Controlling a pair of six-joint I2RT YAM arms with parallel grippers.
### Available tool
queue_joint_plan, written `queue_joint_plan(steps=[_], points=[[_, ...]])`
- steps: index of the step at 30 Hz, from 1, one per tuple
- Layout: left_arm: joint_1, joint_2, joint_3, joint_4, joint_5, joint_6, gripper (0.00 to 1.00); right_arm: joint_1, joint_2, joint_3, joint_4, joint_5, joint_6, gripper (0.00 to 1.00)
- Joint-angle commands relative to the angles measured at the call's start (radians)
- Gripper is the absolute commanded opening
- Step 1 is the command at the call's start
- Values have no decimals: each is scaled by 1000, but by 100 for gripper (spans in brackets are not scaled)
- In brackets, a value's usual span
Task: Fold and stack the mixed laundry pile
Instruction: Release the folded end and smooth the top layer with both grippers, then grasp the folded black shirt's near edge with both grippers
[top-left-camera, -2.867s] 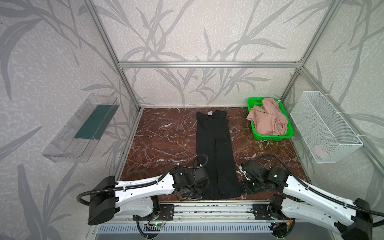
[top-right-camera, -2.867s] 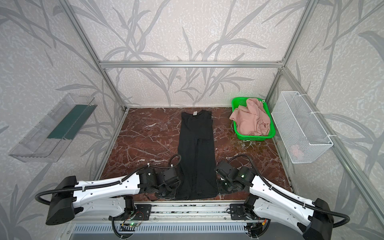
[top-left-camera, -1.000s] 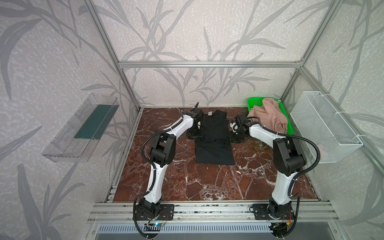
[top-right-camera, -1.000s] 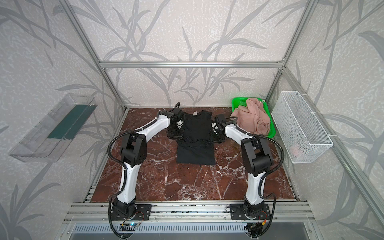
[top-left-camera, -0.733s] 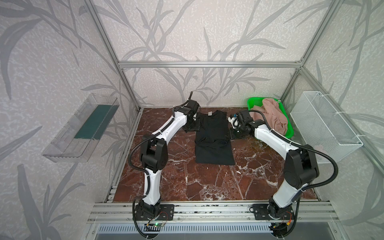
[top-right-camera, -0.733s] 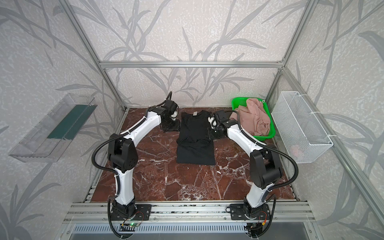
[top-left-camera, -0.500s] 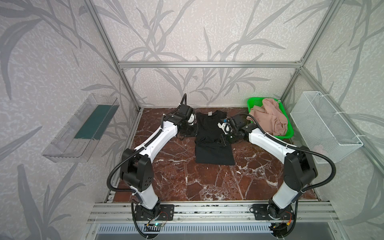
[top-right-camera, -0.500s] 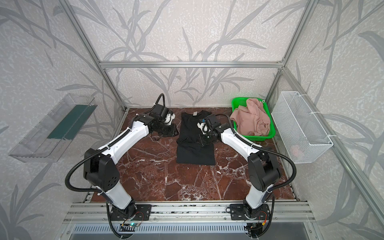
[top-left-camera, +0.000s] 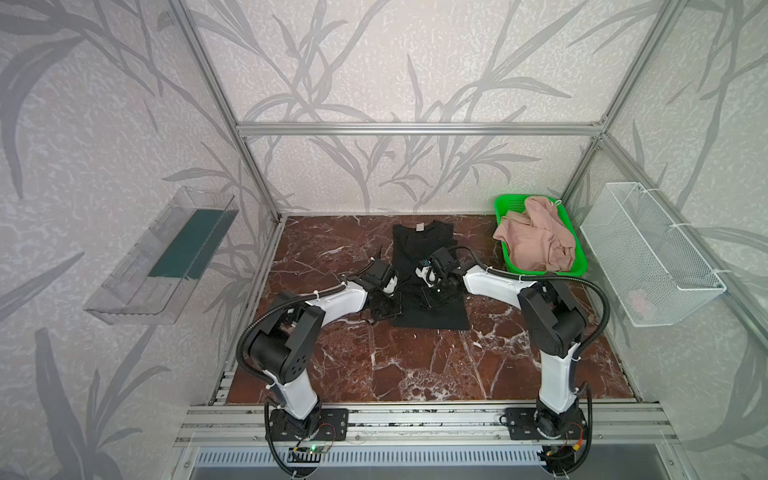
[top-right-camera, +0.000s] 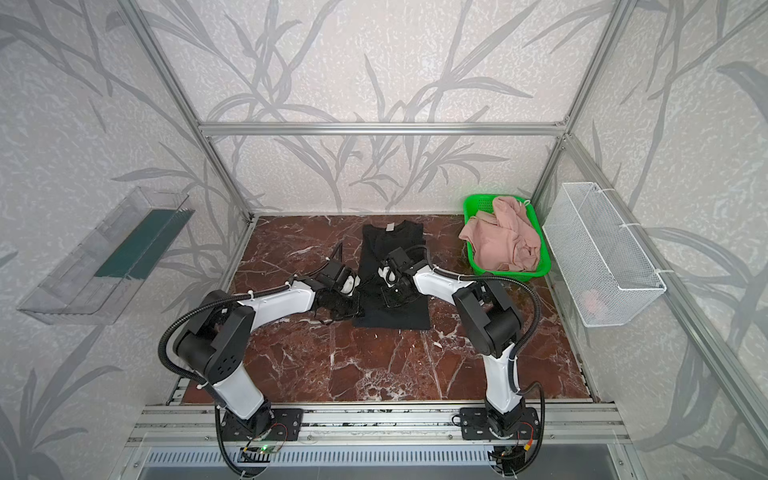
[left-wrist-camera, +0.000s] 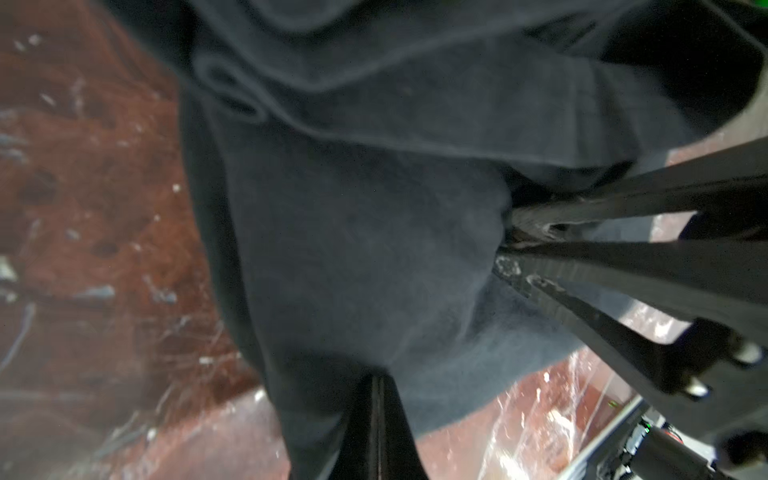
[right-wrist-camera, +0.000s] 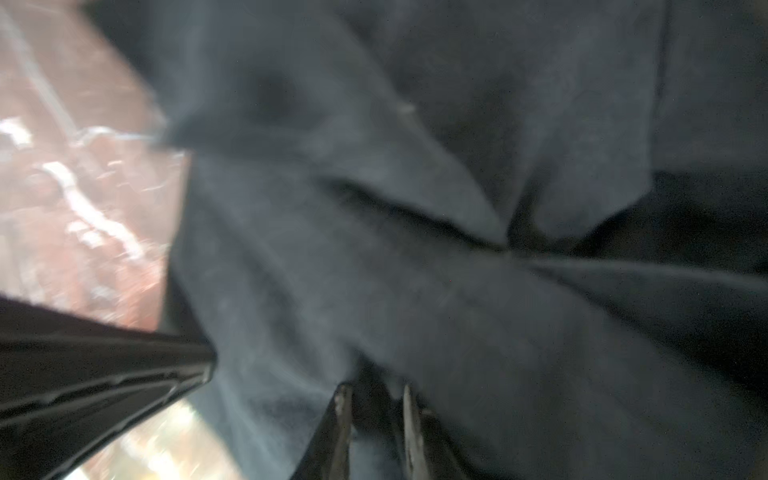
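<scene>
- Left wrist view is showing the left gripper (left-wrist-camera: 505, 237) pinched fully shut, with a bunched fold of the black T-shirt (left-wrist-camera: 353, 249) caught between its tips.
- Both top views are showing the shirt lying as a narrow folded panel on the marble table (top-left-camera: 415, 365), toward the back, with its neck label (top-left-camera: 419, 227) at the far end. The left gripper is biting the shirt's left edge near the robot-side end.
- The right gripper (top-left-camera: 434, 297) is bearing down on the shirt's right half, level with the left one. Its wrist view is blurring badly, so I cannot tell whether it is gripping cloth.
- Judging from this, the rumpled top layer of the folded shirt is being straightened. The next move is calling for a firm matching grip on the right, then an even pull on both sides.
- Dusty-pink shorts (top-left-camera: 536, 243) are lying heaped in the green basket (top-left-camera: 505, 205), well apart and not yet folded.
</scene>
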Motion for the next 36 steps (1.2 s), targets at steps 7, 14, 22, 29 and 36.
queue_joint_plan(steps=[7, 14, 22, 29, 36], points=[[1, -38, -98, 53, -39, -47, 0, -44, 122, 190, 60, 168, 18, 21], [0, -73, -160, 70, -42, -61, 0, -90, 234, 356, 16, 204, -4, 20], [0, -135, -128, -4, -42, -37, 0, -106, 55, 307, -37, 235, -116, 24], [4, -201, -9, -198, -127, -23, 25, -117, -186, 119, -201, 269, -107, 49], [4, -180, 3, -207, -130, 25, 54, -164, -377, -194, -253, 118, 1, 63]])
